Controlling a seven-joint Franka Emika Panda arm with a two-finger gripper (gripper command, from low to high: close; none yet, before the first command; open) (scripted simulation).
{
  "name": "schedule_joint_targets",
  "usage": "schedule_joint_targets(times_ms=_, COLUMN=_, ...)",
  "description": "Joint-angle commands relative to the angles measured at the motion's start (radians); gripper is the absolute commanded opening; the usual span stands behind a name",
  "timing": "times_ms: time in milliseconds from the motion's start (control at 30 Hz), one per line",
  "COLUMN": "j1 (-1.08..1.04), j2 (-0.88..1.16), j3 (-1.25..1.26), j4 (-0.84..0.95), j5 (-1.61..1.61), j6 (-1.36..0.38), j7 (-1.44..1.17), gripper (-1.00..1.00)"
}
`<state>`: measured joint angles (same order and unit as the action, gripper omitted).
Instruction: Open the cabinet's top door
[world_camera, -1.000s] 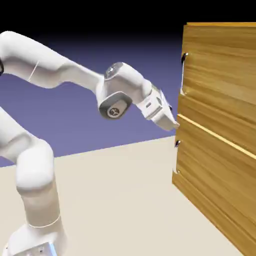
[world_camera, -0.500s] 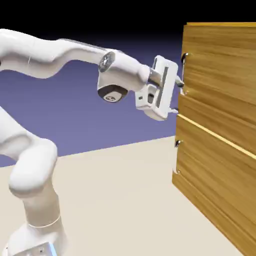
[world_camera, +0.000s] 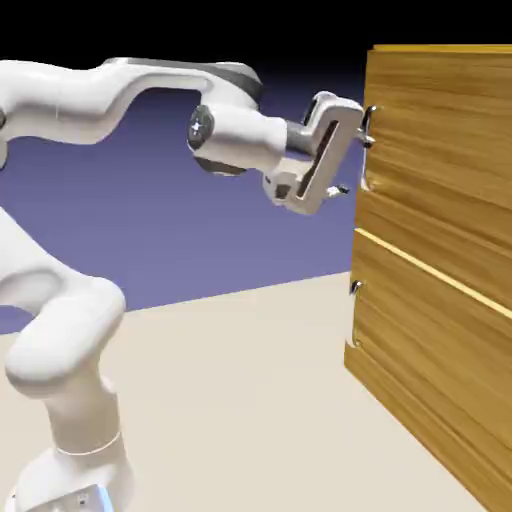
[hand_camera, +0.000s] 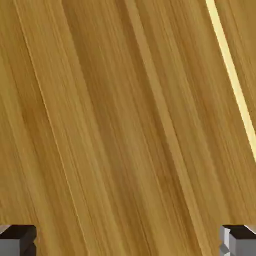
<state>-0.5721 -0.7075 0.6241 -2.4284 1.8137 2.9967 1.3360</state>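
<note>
Tall cabinet (world_camera: 440, 260) of golden-brown wood at the right of the exterior view, standing on the pale tabletop (world_camera: 250, 400). Top door (world_camera: 440, 150) shut flush against the cabinet front, its slim silver handle (world_camera: 368, 148) running vertically along the door's left edge. Lower door (world_camera: 430, 350) beneath it, with a small dark handle (world_camera: 355, 287) on the same edge and a bright seam (world_camera: 430, 270) between the two panels.

White arm (world_camera: 100, 100) rising left of the cabinet and reaching across toward the top door. Pincer (world_camera: 360, 160) right at the silver handle, hand tilted, one fingertip near the handle's upper end and the other near its lower end. Pincer released: fingers (hand_camera: 17, 239) spread wide, at the two bottom corners of the hand view, nothing gripped between them. Rest of the hand view filled with slanting wood grain of the top door (hand_camera: 110, 125), a pale bright line (hand_camera: 232, 80) crossing the upper right. Contact between fingertips and handle not clear from the exterior view.
</note>
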Motion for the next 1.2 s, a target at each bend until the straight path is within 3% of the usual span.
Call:
schedule_joint_targets(times_ms=0, j1=-0.014, j2=-0.003, j3=0.015, j4=0.009, j5=0.044, j6=-0.001, j7=0.014, gripper=0.0)
schedule_joint_targets(times_ms=767, j1=-0.336, j2=-0.079, j3=0.359, j4=0.22, j5=1.044, j6=-0.023, j7=0.342, gripper=0.0)
schedule_joint_targets(times_ms=1033, j1=-0.538, j2=-0.004, j3=0.51, j4=0.361, j5=1.084, j6=-0.039, j7=0.323, gripper=0.0)
schedule_joint_targets(times_ms=1067, j1=-0.538, j2=-0.004, j3=0.51, j4=0.361, j5=1.084, j6=-0.039, j7=0.323, gripper=-1.0)
schedule_joint_targets(times_ms=1167, j1=-0.466, j2=0.018, j3=0.454, j4=0.326, j5=1.083, j6=-0.054, j7=0.286, gripper=-1.0)
